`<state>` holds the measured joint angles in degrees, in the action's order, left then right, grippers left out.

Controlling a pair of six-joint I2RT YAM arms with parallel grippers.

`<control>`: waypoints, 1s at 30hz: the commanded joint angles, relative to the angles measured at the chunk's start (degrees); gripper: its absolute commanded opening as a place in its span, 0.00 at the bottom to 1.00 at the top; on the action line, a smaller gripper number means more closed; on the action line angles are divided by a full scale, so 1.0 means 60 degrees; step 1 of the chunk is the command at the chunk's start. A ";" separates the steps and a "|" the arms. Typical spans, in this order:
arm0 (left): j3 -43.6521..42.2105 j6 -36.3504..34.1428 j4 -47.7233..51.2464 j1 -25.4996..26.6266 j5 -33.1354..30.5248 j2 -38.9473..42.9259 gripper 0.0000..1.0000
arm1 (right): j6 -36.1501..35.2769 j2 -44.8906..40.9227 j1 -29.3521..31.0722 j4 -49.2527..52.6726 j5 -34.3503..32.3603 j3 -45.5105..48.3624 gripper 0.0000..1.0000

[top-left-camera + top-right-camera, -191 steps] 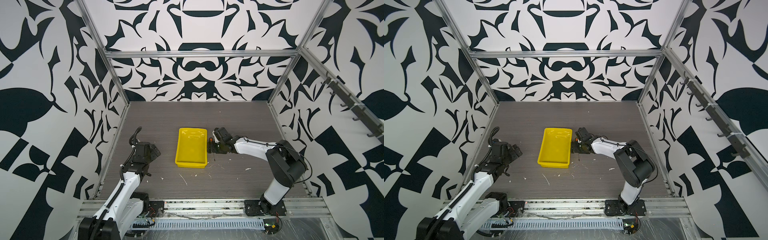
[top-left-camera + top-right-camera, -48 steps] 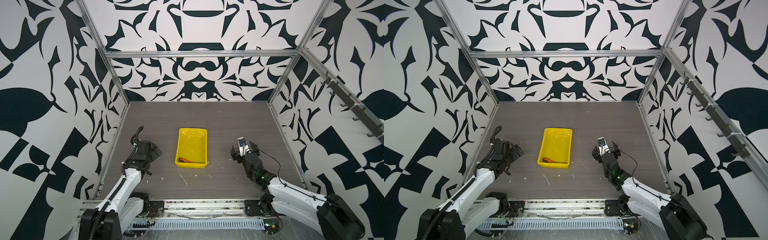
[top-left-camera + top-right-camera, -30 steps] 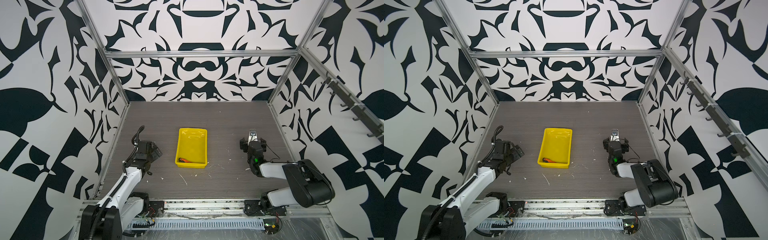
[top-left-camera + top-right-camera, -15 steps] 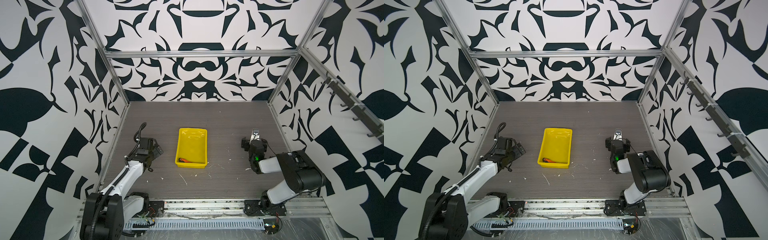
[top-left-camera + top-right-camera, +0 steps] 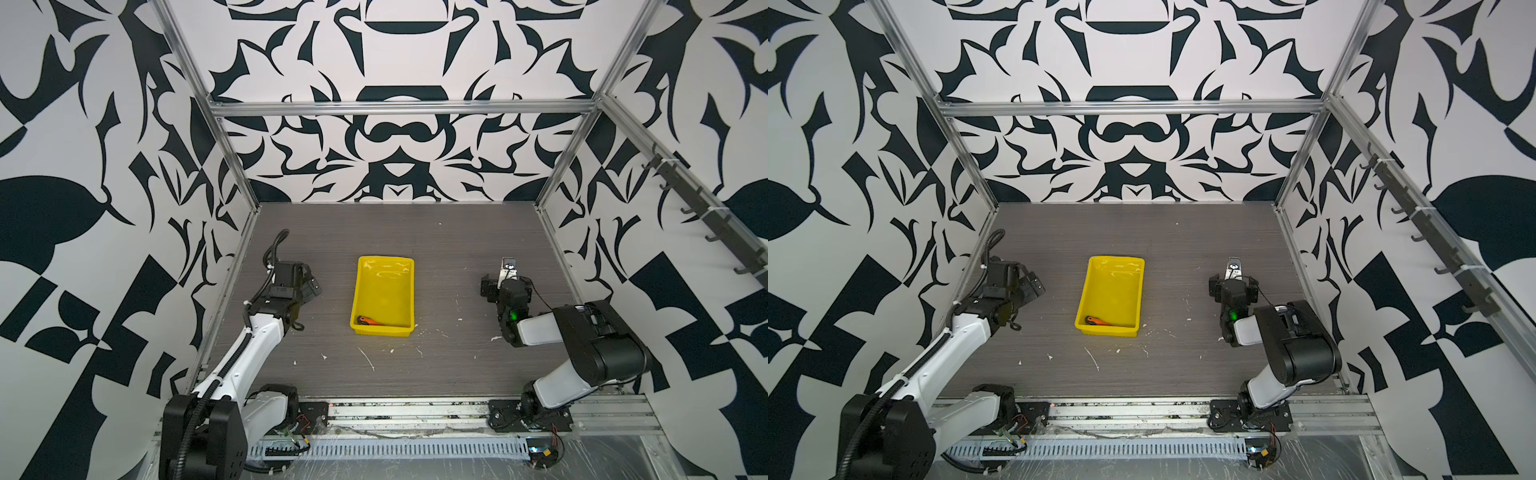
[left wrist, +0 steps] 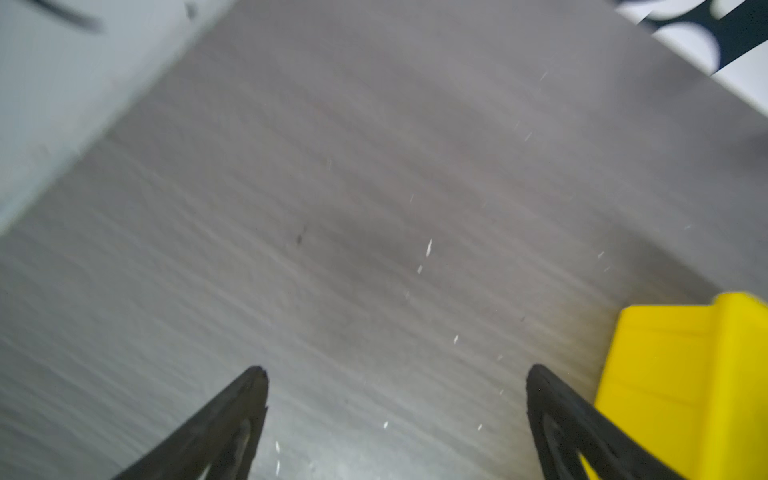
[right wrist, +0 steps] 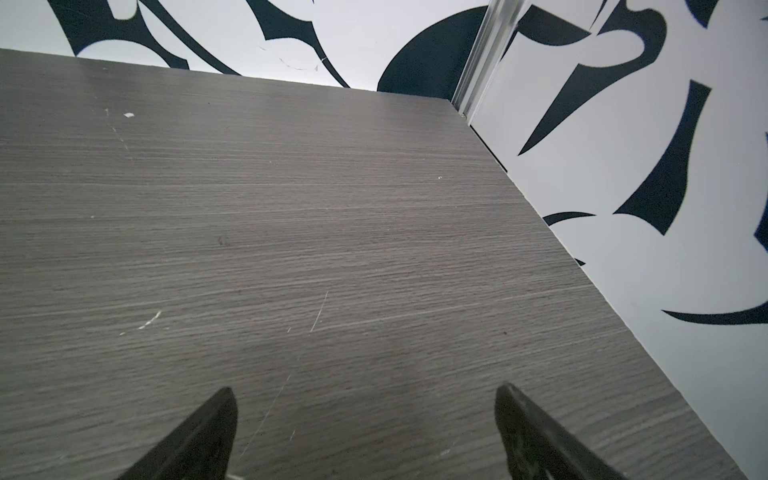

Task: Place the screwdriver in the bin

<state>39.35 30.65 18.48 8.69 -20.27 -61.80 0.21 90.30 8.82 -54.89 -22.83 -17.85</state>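
Note:
The yellow bin (image 5: 384,291) (image 5: 1113,286) sits mid-table in both top views. The screwdriver (image 5: 369,321) (image 5: 1096,321), orange and black, lies inside it at the near end. My left gripper (image 5: 308,286) (image 5: 1034,284) hovers left of the bin; in the left wrist view it (image 6: 397,370) stands open and empty over bare table, the bin's corner (image 6: 685,374) beside one finger. My right gripper (image 5: 505,286) (image 5: 1231,289) is far right of the bin; in the right wrist view it (image 7: 363,388) is open with nothing between its fingers.
Small white scraps (image 5: 368,359) lie on the grey table in front of the bin. Patterned walls enclose the table on three sides; the right wall (image 7: 623,187) runs close to the right gripper. A metal rail (image 5: 415,409) carries both arm bases at the front.
The right arm has folded back towards its base with its gripper staying open at the right. The left gripper has shifted slightly away from the front. The screwdriver has not moved in the bin.

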 commanded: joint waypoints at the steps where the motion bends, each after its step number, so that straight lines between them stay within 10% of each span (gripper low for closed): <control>1: -0.0186 -0.2458 -0.1174 -0.0012 -0.0223 0.0350 1.00 | -0.0035 -0.0094 -0.0013 -0.0153 0.0040 -0.0232 1.00; 10: -0.4642 -0.5972 -1.0062 -0.0041 -0.0710 0.0821 1.00 | -0.0035 -0.0094 -0.0010 -0.0146 0.0040 -0.0231 0.99; 15: -0.3848 -0.5430 -0.8922 -0.0245 -0.0933 -0.0149 1.00 | -0.0035 -0.0094 -0.0018 -0.0157 0.0041 -0.0227 0.99; 22: -0.4443 -0.5512 -1.2881 -0.0298 -0.1041 -0.2590 1.00 | -0.0046 -0.0092 -0.0008 -0.0156 0.0040 -0.0215 1.00; 27: -0.3515 -0.4524 -1.1332 -0.0802 -0.1102 -0.2931 1.00 | -0.0035 -0.0092 -0.0014 -0.0156 0.0042 -0.0231 0.99; 30: -0.4284 -0.4156 -1.4206 -0.1308 -0.0211 -0.4481 1.00 | -0.0042 -0.0092 -0.0017 -0.0159 0.0041 -0.0226 0.99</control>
<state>16.14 2.24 -54.15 2.68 -24.45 -82.54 0.03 90.30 8.82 -54.65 -22.68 -17.85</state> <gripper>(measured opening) 0.997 0.994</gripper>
